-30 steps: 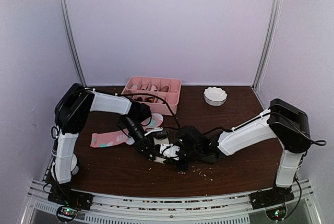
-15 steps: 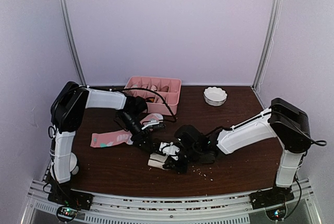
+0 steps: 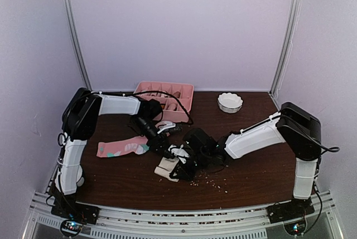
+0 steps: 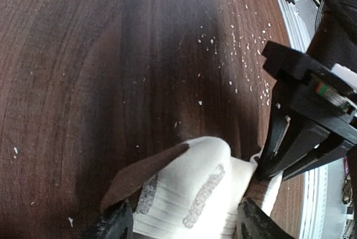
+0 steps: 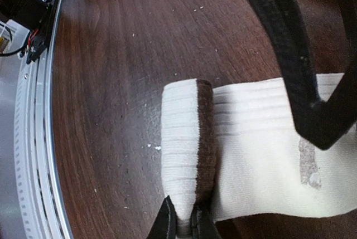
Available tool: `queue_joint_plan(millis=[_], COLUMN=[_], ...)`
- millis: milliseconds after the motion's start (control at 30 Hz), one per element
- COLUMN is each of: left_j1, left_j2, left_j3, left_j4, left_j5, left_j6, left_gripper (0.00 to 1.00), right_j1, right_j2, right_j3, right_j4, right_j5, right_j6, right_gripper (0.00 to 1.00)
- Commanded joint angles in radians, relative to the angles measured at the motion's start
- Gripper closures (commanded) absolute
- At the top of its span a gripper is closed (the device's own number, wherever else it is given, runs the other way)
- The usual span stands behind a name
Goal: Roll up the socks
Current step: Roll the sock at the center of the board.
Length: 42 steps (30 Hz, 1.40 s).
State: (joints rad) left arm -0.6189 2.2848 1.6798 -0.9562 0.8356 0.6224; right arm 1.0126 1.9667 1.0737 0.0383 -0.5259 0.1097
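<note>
Seen from above, the cream sock [image 3: 166, 167] lies on the dark table [image 3: 251, 177] at lower centre of the frame. The left gripper [image 3: 169, 153] and right gripper [image 3: 179, 170] meet over it and hide most of it. The pink sock [image 3: 119, 147] lies flat to the left, well apart from the cream one. A pink tray [image 3: 165, 95] and a white bowl [image 3: 230, 102] stand along the far edge, at upper centre and upper right. Neither shows in the wrist views.

The right wrist view gives what the overhead one cannot. The cream sock's [image 5: 251, 138] end is folded back over itself, with a dark brown band along the fold. At the bottom edge the right gripper [image 5: 182, 218] is clenched on that folded end, its fingers nearly together with fabric pinched between them. A black finger of the left gripper crosses the upper right of that frame and comes down onto the sock's ribbed body. A teal patch of the pink sock peeks in at the top right corner.

The left wrist view shows the left gripper [image 4: 184, 227] released. Its two fingers stand wide apart at the bottom edge, with the cream sock lying loose between them. Grey smudges mark the fabric here, and a brown flap points toward the left. Pale crumbs [image 4: 234, 55] speckle the wood at upper right, only faint from above.
</note>
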Motion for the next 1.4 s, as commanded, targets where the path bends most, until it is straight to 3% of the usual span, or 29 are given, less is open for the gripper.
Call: queue_joint_plan(millis=[0, 200, 400, 433, 467, 500, 767, 867, 967, 1067, 1167, 1367], left_j1=[0.006, 0.011, 0.038, 0.039, 0.038, 0.039, 0.046, 0.087, 0.118, 0.043, -0.061, -0.182], left_j2=[0.001, -0.003, -0.116, -0.145, -0.176, -0.22, -0.514, -0.536, -0.471, -0.573, -0.619, -0.52], left_j3=[0.001, 0.037, -0.014, -0.038, -0.078, -0.105, -0.243, -0.295, -0.259, -0.437, -0.546, -0.536], left_j4=[-0.021, -0.041, -0.027, -0.009, 0.017, 0.052, 0.209, 0.278, 0.139, 0.255, 0.309, 0.347], left_j5=[0.024, 0.014, -0.041, -0.068, -0.096, -0.138, -0.5, -0.626, -0.495, -0.487, -0.461, -0.427], left_j6=[0.033, 0.023, 0.028, 0.025, 0.018, 0.012, -0.122, -0.21, -0.093, 0.0, 0.081, 0.045], left_gripper=[0.34, 0.35, 0.34, 0.3, 0.06, 0.02, 0.02, 0.02, 0.02, 0.02, 0.08, 0.43], right_j1=[-0.037, -0.082, -0.123, -0.125, -0.126, -0.128, -0.138, -0.139, -0.144, -0.153, -0.164, -0.177], right_j2=[0.109, 0.17, 0.222, 0.22, 0.218, 0.217, 0.22, 0.219, 0.223, 0.234, 0.237, 0.237], right_j3=[0.008, 0.025, 0.0, -0.009, -0.02, -0.028, -0.049, -0.048, -0.044, -0.045, -0.057, -0.068], right_j4=[-0.176, -0.23, -0.262, -0.254, -0.244, -0.232, -0.177, -0.169, -0.169, -0.171, -0.161, -0.16], right_j5=[0.008, 0.021, 0.0, -0.008, -0.016, -0.025, -0.081, -0.098, -0.111, -0.123, -0.141, -0.149], right_j6=[0.113, 0.219, 0.299, 0.313, 0.327, 0.344, 0.431, 0.442, 0.445, 0.451, 0.456, 0.457], right_gripper=[1.0, 1.0, 1.0, 1.0, 1.0, 1.0, 1.0, 1.0, 1.0, 1.0, 1.0, 1.0])
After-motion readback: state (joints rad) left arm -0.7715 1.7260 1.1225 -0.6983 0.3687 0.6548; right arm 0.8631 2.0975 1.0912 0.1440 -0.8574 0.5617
